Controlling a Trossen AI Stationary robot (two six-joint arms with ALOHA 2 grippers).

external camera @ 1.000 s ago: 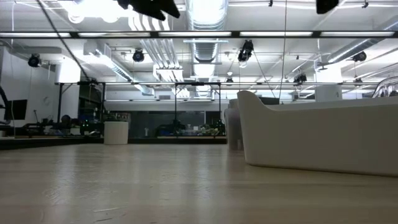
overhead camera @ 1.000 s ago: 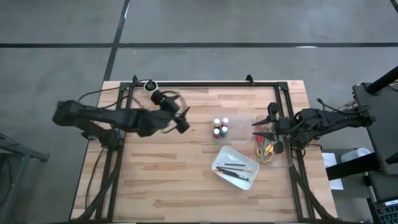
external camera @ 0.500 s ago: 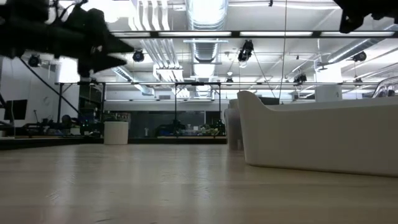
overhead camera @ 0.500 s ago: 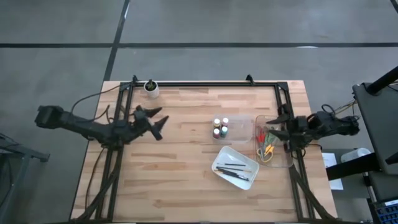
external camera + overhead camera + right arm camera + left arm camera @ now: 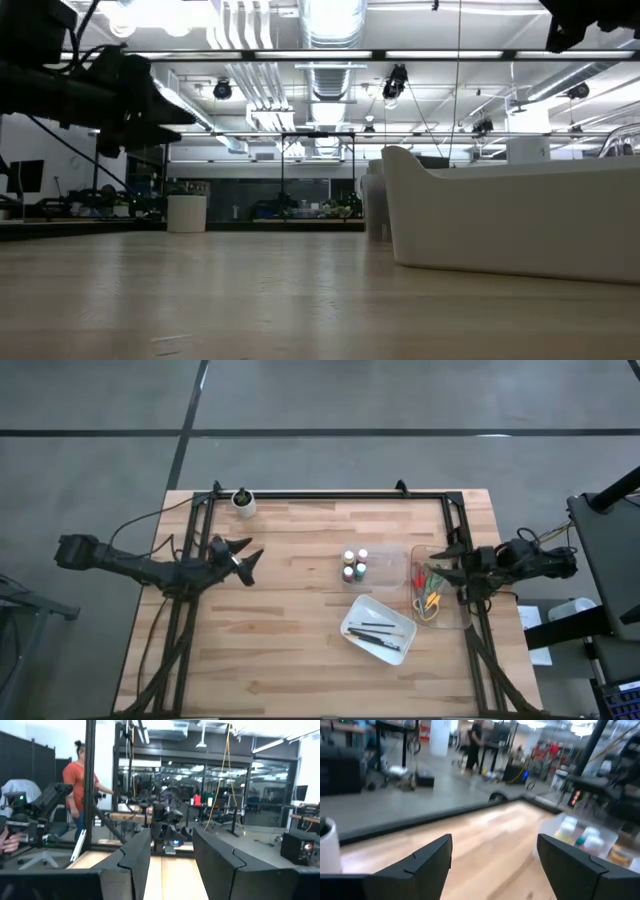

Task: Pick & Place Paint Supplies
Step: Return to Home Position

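Observation:
Several small paint bottles (image 5: 354, 566) stand upright on the wood table's middle; they also show in the left wrist view (image 5: 577, 833). Thin dark brushes (image 5: 376, 631) lie in the white tray (image 5: 352, 616). Red, yellow and green scissors (image 5: 429, 596) lie in a clear container (image 5: 455, 618) at the right edge. My left gripper (image 5: 246, 556) hangs open over the table's left part, pointing level toward the bottles, well short of them; its fingers (image 5: 427, 862) hold nothing. My right gripper (image 5: 447, 560) stands open above the clear container's far end, nothing between its fingers (image 5: 136, 854).
A small white cup (image 5: 243, 503) stands at the table's far left corner, and shows beside the left gripper in its wrist view (image 5: 328, 845). A black frame (image 5: 330, 494) runs along the far and side edges. Bare wood lies between the left gripper and the bottles.
My left gripper has drawn back toward the table's left edge and sunk lower, still open; most of this came in the first half second. My right gripper has drawn back a little toward the right edge and come down slightly.

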